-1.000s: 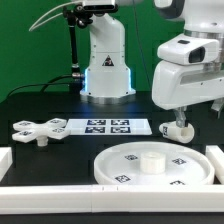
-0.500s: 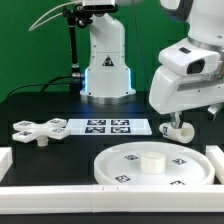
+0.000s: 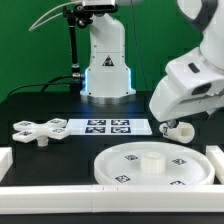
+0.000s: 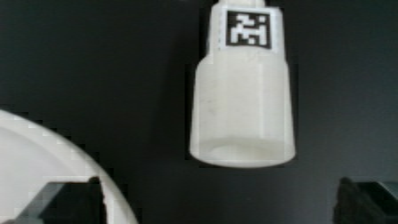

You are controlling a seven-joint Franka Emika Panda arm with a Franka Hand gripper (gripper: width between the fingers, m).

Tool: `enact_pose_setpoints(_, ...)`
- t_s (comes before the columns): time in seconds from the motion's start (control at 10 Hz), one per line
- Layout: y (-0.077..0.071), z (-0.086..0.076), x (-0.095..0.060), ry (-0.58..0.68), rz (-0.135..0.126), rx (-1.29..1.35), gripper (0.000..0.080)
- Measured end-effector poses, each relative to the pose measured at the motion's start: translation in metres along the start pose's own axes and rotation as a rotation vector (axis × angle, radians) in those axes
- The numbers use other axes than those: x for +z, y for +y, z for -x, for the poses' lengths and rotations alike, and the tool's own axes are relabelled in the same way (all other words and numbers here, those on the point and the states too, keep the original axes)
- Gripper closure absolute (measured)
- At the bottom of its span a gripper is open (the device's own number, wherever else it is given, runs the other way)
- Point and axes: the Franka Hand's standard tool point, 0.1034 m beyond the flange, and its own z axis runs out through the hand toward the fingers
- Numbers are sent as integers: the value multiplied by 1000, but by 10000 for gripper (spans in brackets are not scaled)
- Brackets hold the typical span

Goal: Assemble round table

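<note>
Post (image 4: 240, 95) lying outside rimmed disc (image 3: 110, 165), near its rim; jaws wide apart.

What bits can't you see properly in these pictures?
- The post: in the exterior view it is mostly visible, with the fingertips just over its tagged end. In the wrist view its tagged end is cut off by the edge.
- The round disc: the wrist view shows only a rim sliver, cut by the edge.
- The cross piece: in the exterior view its tags are too small to read.
</note>
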Motion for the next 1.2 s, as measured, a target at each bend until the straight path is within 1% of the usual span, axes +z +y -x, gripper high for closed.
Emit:
enact_pose_setpoints(0.1,0,7,6,-79,47,45,151)
enact_pose_setpoints(0.2,-4,9,11,-138,63,56,151)
enact_pose_setpoints(0.3,-6,11,11,-180,54,62,151)
enact_pose_setpoints(0.4,-6,17,14,-254,50,62,151)
enact_pose_setpoints(0.6,-6,16,21,-396,39,62,151)
enact_pose_setpoints(0.9,-4,16,38,-578,19,68,151)
enact_pose_setpoints(1.0,-2,4,43,-548,17,70,151)
enact_pose_setpoints(1.2,-2,2,45,-530,17,67,151)
